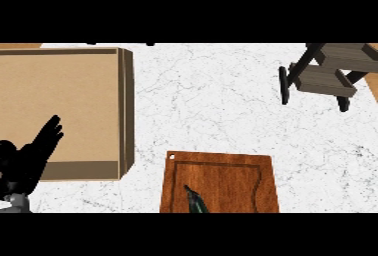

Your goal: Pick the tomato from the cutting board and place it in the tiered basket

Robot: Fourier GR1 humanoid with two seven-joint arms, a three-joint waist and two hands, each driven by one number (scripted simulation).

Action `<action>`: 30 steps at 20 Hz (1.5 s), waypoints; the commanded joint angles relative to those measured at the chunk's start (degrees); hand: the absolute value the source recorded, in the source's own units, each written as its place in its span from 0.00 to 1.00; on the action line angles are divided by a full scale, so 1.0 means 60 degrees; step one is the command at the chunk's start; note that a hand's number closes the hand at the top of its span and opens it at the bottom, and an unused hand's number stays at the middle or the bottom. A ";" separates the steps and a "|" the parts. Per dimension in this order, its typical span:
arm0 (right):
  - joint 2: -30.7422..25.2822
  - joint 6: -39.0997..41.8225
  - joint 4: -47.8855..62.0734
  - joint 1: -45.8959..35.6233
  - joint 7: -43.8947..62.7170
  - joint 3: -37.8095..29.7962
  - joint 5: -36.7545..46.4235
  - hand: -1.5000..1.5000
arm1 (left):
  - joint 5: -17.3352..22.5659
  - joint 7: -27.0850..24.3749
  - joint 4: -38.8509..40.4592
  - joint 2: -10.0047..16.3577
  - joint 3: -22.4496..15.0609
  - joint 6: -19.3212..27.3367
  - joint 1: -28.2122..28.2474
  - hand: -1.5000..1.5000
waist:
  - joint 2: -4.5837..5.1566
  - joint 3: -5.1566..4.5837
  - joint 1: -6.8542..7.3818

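While the left hand (29, 160) rests at the lower left edge of the view, its fingers are straight and a little spread, pointing up, and they hold nothing. It lies partly over the lower left part of a big flat brown box (63, 100), which stands on the white counter (214, 110). The wooden cutting board (229, 177) is at the bottom middle, cut off by the lower edge of the view. The tomato does not show on the part of the board that I can see, so I cannot tell where it is. A thin dark pointed shape (196, 201) comes up over the board from the lower edge. Perhaps it belongs to the right hand, but I cannot tell this, nor how that hand stands. The tiered basket (328, 75) is at the top right, well apart from the board.
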 commanded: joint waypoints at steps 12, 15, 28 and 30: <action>-0.2370 0.0865 0.3070 -0.1647 -0.3889 0.1687 0.2093 1.00 | -0.0072 0.0176 0.0388 -0.0019 -0.0010 -0.0119 -0.0051 0.50 | 0.0075 -0.0062 0.0178; -0.2087 0.0663 0.3580 -0.1762 -0.3805 0.1933 0.2485 1.00 | -0.0251 -0.0027 0.0495 -0.0366 -0.0224 0.0079 -0.0047 0.50 | 0.0110 -0.0066 0.0216; -0.2608 0.2679 0.5777 -0.1708 -0.1752 0.1436 0.2452 0.00 | -0.0151 0.0023 0.0053 -0.0313 -0.0225 -0.0156 0.0262 0.50 | 0.0161 -0.0053 0.0327; -0.2697 0.2598 0.5789 -0.1735 -0.1528 0.1085 0.2136 0.00 | -0.0029 0.0031 0.0315 -0.0046 -0.0043 -0.0372 0.0051 0.50 | 0.0160 -0.0051 0.0277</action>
